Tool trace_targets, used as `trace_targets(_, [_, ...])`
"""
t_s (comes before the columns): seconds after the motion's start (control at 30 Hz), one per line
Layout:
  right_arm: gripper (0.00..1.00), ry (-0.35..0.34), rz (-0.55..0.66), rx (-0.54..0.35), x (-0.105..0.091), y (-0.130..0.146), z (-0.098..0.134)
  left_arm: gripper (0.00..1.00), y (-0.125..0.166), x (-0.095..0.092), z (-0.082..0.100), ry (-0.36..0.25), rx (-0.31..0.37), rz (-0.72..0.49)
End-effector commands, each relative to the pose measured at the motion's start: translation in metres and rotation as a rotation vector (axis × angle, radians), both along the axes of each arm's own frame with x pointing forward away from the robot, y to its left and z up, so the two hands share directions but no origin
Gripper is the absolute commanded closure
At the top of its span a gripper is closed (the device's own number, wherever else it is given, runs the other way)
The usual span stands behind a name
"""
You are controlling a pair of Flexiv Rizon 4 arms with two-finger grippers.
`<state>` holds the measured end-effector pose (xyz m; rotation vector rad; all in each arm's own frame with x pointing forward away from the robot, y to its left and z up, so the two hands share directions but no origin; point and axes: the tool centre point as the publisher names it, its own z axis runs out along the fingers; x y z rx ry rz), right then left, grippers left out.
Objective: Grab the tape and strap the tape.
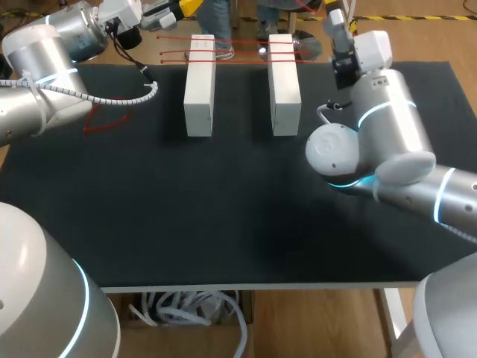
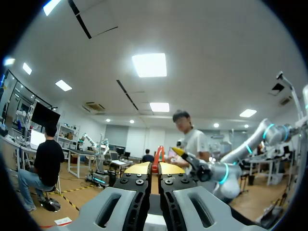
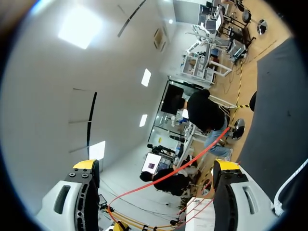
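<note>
Tape: red, thin, strung as several near-parallel strands across the tops of the two white blocks. Its long axis runs left to right, along the table's far edge. In the head view the strands end free just beyond each block, joined to neither gripper. A loose red loop of the same colour lies on the table at left, near the left arm's white coiled cable.

Left block and right block: upright, side by side with a gap between them. Their long sides run near to far, so the tape crosses them at their far ends.

Left gripper, wrist view: yellow tips drawn close together, with a separate red tape pinched between them and standing up out of the tips. Clenched on the tape. The right arm shows ahead of it.

Right gripper, wrist view: fingers spread wide. One strand of tape slants through the gap between them, and neither finger is seen to touch it. Released.

Edges and room: both grippers sit at or just past the far edge, outside the blocks on either side. Black table surface runs broadly from the blocks to the near edge. The right arm's elbow hangs over its right part.
</note>
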<state>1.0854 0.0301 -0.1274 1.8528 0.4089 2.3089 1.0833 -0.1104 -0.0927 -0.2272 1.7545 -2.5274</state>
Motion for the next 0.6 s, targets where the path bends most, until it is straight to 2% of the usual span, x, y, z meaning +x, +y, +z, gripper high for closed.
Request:
trace_targets(0.03, [0.0,-0.008,-0.002,0.014,0.0017,0.0015,0.0012,1.0,-0.0006,-0.0002,-0.0004,0.0,-0.001,0.002])
trace_targets(0.33, [0.0,-0.015,0.006,0.042,-0.0006,-0.001,-0.0012,1.0,-0.0006,-0.0002,-0.0004,0.0,-0.001,0.002])
trace_targets(0.5, [0.0,-0.013,0.001,0.091,-0.0017,-0.0008,-0.0017,1.0,-0.0006,-0.0002,-0.0004,0.0,-0.001,0.002])
trace_targets(0.6, [0.0,-0.026,-0.01,0.077,-0.002,-0.0018,0.0001,1.0,-0.0006,-0.0002,-0.0004,0.0,-0.001,0.002])
